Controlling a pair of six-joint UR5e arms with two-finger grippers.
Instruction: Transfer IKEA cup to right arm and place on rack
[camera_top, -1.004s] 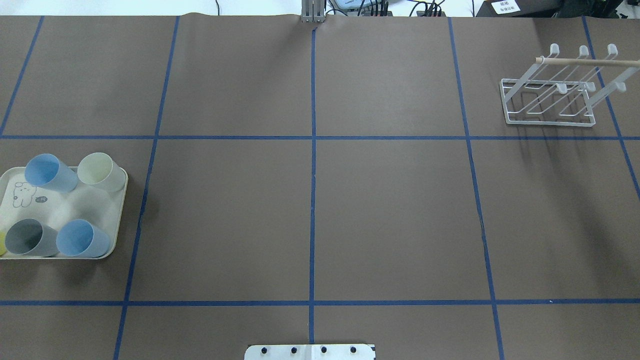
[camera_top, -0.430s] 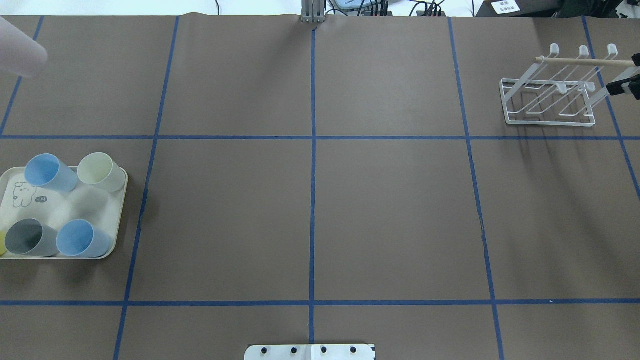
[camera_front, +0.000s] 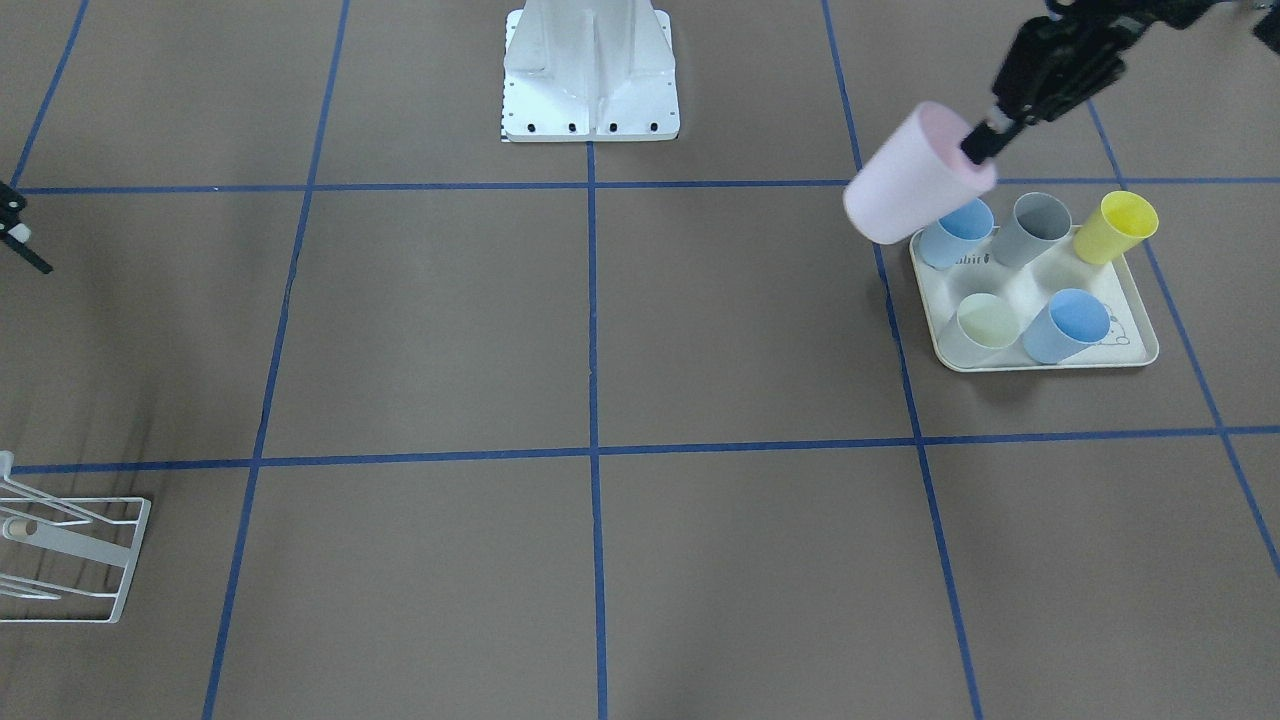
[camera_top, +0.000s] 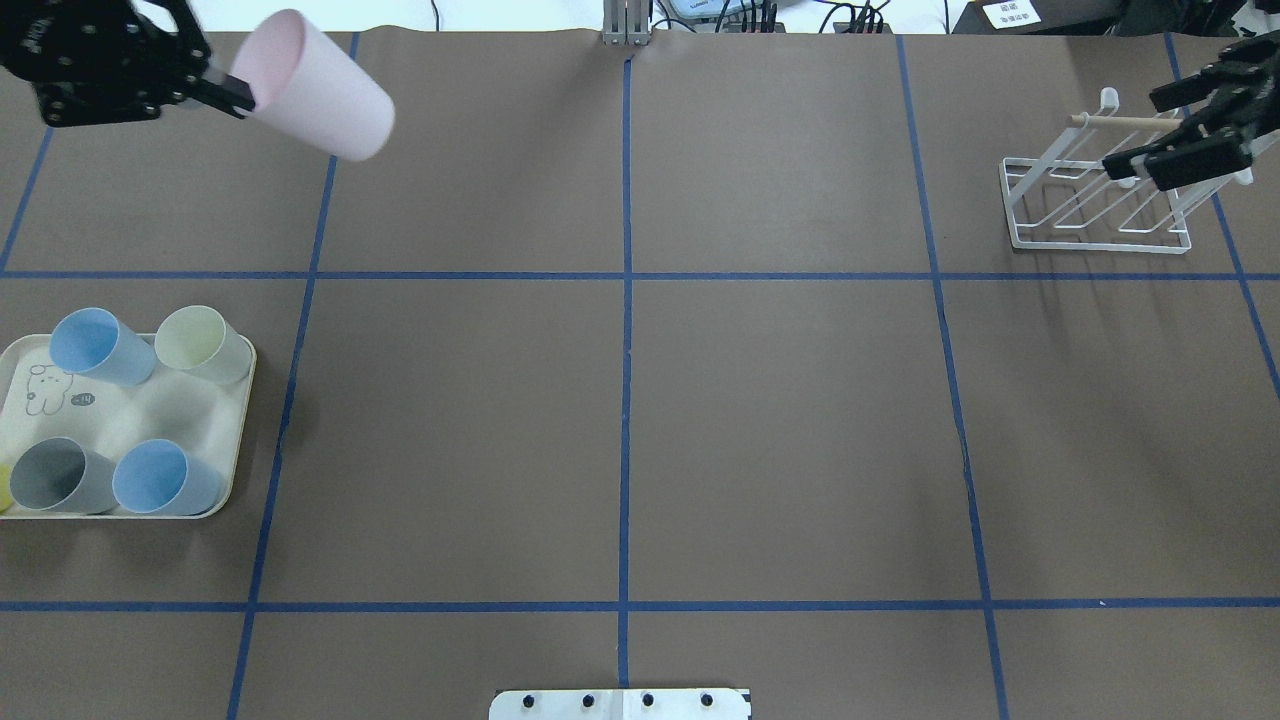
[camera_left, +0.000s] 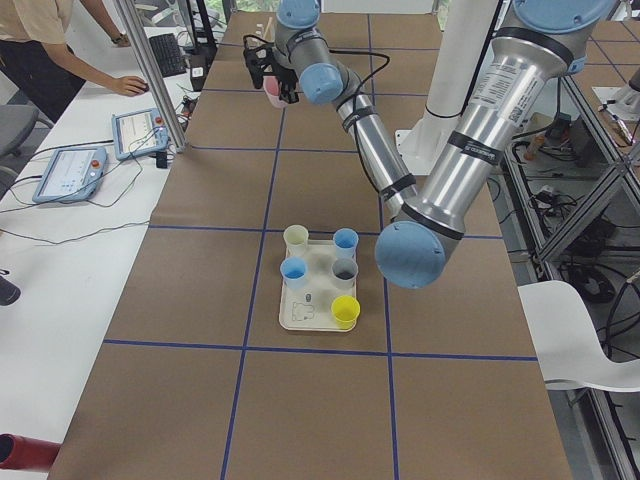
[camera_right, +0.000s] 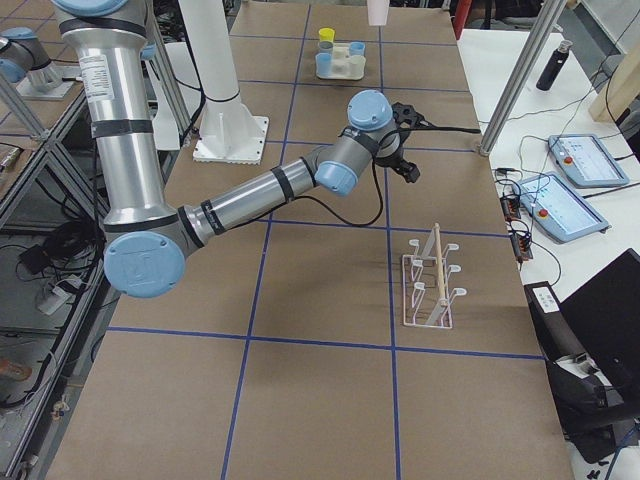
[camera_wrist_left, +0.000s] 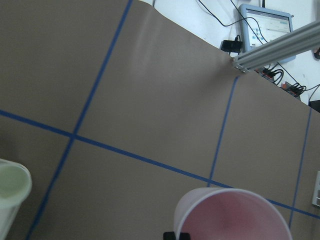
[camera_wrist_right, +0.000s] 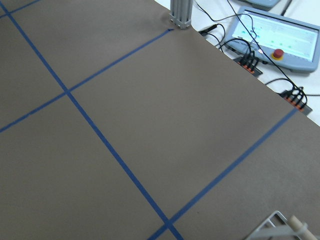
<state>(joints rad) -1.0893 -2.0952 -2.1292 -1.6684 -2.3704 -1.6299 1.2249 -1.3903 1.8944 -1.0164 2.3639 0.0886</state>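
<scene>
The IKEA cup (camera_top: 318, 88) is pale pink and hangs tilted over the table's far left, its base pointing toward the middle. My left gripper (camera_top: 236, 97) is shut on its rim, one finger inside the mouth. The front view shows the same cup (camera_front: 912, 175) and left gripper (camera_front: 977, 148) above the tray's corner. The left wrist view sees down into the cup (camera_wrist_left: 235, 216). My right gripper (camera_top: 1142, 128) hovers open over the white wire rack (camera_top: 1095, 205) at the far right, holding nothing. The rack (camera_right: 430, 282) stands upright with a wooden dowel.
A cream tray (camera_top: 135, 405) at the near left holds two blue cups (camera_top: 95, 345), a pale green one (camera_top: 200, 342), a grey one (camera_top: 58, 475) and a yellow one (camera_front: 1125, 225). A person stands by the tablets beyond the table's far edge.
The left gripper has swung in from the top left with the pink cup, moving toward the middle. The right gripper has come in from the right edge over the rack.
</scene>
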